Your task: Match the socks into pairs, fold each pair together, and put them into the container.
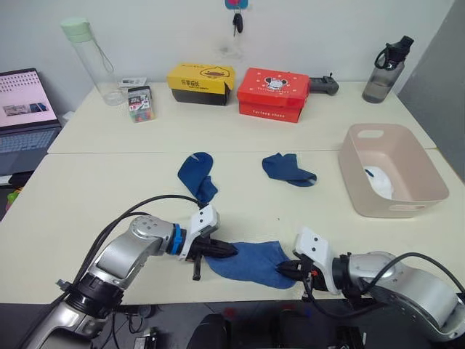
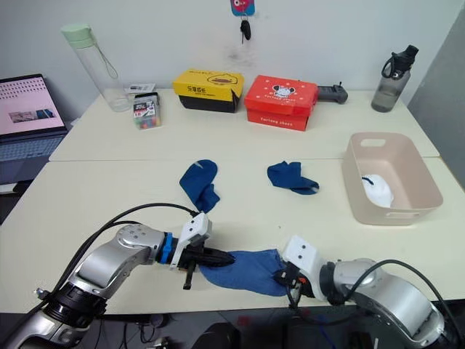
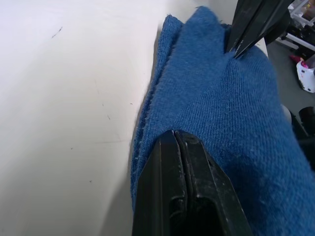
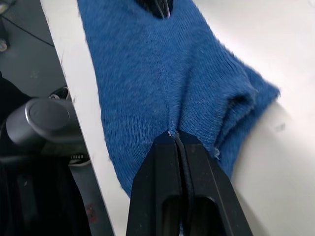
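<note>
At the desk's near edge, my left pincer and right pincer each clamp the blue sock; folding underway, next bring ends together.

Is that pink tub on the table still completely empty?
No, the pink tub already has a white sock lying inside it, against the bottom near one wall.

Left hand and right hand pinched closed, low, pointing toward each other.
</note>
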`<action>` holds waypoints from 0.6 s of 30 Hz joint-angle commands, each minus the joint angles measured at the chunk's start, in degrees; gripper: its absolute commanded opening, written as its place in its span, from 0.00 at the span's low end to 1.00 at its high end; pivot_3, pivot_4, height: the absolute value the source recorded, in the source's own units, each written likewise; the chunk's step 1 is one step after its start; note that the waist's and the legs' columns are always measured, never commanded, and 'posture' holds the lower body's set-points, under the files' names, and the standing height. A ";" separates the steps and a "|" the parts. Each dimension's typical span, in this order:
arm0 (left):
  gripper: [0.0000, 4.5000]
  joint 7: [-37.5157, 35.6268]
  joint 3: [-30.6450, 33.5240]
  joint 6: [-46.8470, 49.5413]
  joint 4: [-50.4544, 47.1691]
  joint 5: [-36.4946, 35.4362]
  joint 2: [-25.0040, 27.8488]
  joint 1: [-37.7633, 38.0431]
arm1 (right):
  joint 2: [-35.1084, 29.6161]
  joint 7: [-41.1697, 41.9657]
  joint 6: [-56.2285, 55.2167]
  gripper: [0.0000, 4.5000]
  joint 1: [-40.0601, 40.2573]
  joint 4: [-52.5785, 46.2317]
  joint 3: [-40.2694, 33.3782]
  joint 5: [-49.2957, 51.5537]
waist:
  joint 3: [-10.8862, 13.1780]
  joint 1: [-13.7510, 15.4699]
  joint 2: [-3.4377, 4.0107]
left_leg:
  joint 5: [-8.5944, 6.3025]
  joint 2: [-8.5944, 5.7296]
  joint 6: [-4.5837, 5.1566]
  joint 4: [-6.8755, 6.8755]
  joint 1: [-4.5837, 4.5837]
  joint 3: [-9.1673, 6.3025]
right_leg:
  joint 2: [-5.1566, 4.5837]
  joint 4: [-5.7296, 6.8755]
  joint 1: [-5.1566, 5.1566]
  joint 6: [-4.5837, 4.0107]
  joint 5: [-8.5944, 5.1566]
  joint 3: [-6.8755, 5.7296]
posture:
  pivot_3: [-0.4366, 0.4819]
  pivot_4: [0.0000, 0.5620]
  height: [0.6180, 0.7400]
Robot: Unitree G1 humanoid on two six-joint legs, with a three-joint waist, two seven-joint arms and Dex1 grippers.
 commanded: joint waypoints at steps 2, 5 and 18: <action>0.00 0.19 -0.97 -1.07 1.41 3.18 0.72 0.33 | -0.88 2.72 -3.15 0.01 2.65 -2.31 -4.85 1.50 | -0.01 0.09 -0.02 | 0.00 0.00 0.00 0.00 0.00 -0.01 | 0.00 -0.03 0.02 0.02 0.01 -0.01 | 0.48 0.27 1.00; 0.00 -0.51 -0.74 -2.29 -0.05 3.41 1.60 0.84 | 1.94 1.94 -1.56 0.01 0.42 -3.14 -8.70 5.22 | -0.01 0.09 -0.02 | 0.01 0.01 -0.01 0.00 0.01 -0.01 | 0.01 -0.03 0.02 0.04 0.02 0.00 | 0.48 0.27 1.00; 0.00 0.45 5.87 2.00 -7.75 -1.87 2.13 2.15 | 1.95 2.99 -1.04 0.13 -2.18 -2.21 -3.29 0.86 | 0.01 -0.08 -0.03 | 0.04 0.02 -0.06 -0.01 -0.06 -0.04 | 0.02 -0.09 -0.02 0.03 0.02 -0.03 | 0.48 0.27 1.00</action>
